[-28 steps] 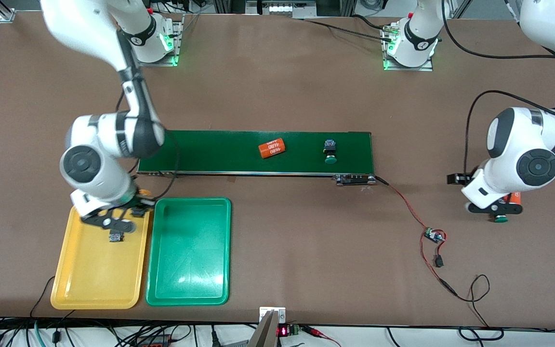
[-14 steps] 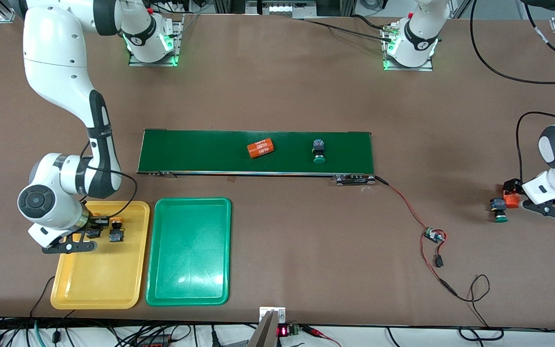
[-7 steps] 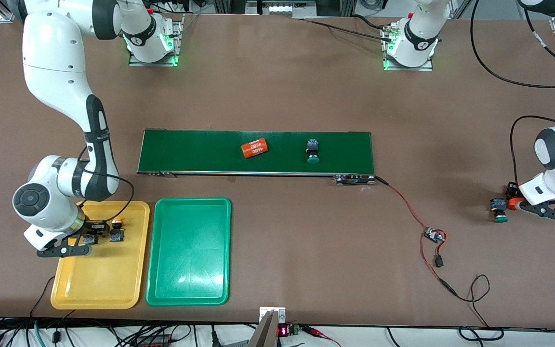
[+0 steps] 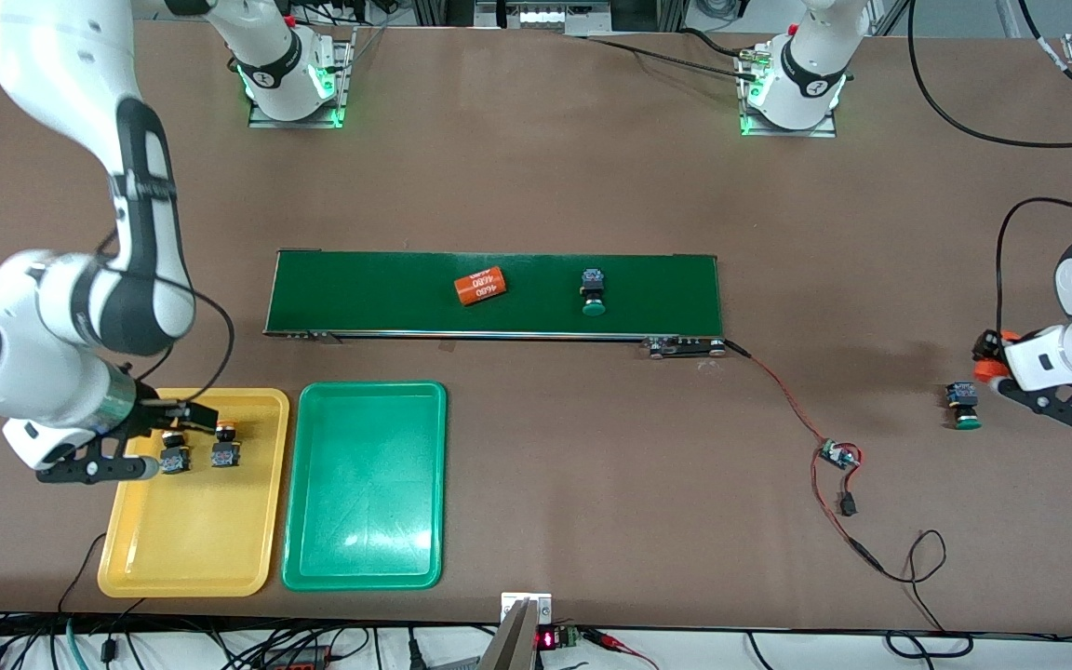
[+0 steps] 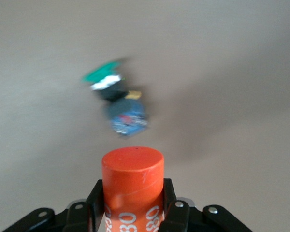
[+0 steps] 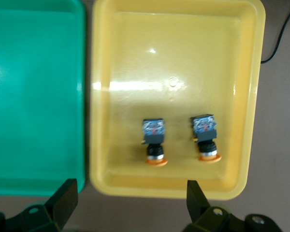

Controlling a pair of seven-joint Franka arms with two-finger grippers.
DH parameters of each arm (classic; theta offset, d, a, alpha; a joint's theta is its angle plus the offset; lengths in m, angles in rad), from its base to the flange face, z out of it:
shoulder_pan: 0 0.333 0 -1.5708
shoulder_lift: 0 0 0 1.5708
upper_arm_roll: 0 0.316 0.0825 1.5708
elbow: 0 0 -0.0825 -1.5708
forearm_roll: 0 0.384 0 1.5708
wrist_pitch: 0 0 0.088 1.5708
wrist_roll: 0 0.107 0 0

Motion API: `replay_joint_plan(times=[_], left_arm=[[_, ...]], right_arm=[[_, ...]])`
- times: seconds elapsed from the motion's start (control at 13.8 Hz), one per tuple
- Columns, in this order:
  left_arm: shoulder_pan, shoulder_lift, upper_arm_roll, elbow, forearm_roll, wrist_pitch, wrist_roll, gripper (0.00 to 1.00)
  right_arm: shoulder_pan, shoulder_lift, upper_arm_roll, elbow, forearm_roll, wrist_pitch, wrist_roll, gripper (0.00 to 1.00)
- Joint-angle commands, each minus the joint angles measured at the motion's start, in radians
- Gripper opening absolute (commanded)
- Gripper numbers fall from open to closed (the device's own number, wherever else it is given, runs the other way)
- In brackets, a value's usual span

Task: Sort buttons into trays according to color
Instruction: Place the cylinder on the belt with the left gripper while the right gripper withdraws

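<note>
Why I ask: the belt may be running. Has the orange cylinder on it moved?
Yes. The orange cylinder has drifted along the conveyor belt toward the right arm's end, farther from the belt's wired end.

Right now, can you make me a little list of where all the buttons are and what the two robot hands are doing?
Yellow tray: two yellow buttons lying side by side in it
Green tray: no buttons in it
Belt: one green button and an orange cylinder
Table: one green button near the left arm's end
Right gripper: open, over the yellow tray
Left gripper: shut on an orange cylinder, beside that green button
</note>
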Motion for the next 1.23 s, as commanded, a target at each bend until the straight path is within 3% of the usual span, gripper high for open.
replay_joint_plan(times=[0.0, 0.29, 0.58, 0.94, 1.02, 1.16], left_arm=[[-0.001, -0.010, -0.113, 0.044, 0.001, -0.199, 0.115, 0.05], [-0.007, -0.001, -0.300, 0.018, -0.068, -0.219, 0.210, 0.05], [-0.054, 0.012, -0.456, -0.002, -0.109, -0.181, 0.203, 0.05], [-0.077, 0.022, -0.587, -0.208, -0.125, 0.180, 0.094, 0.05], [-0.094, 0.022, -0.592, -0.253, -0.125, 0.240, 0.065, 0.05], [-0.122, 0.022, -0.616, -0.290, -0.123, 0.293, 0.036, 0.06]], right_arm=[[0.022, -0.078, 0.000, -0.027, 0.007, -0.081, 0.029, 1.00], [0.025, -0.118, -0.002, -0.024, 0.002, -0.121, 0.031, 1.00], [0.028, -0.122, -0.002, 0.024, -0.074, -0.210, 0.037, 1.00], [0.028, -0.180, -0.078, 0.021, -0.080, -0.251, 0.020, 1.00], [-0.002, -0.203, -0.069, 0.014, -0.076, -0.285, 0.022, 1.00], [-0.122, -0.297, 0.060, -0.047, -0.114, -0.307, 0.025, 1.00]])
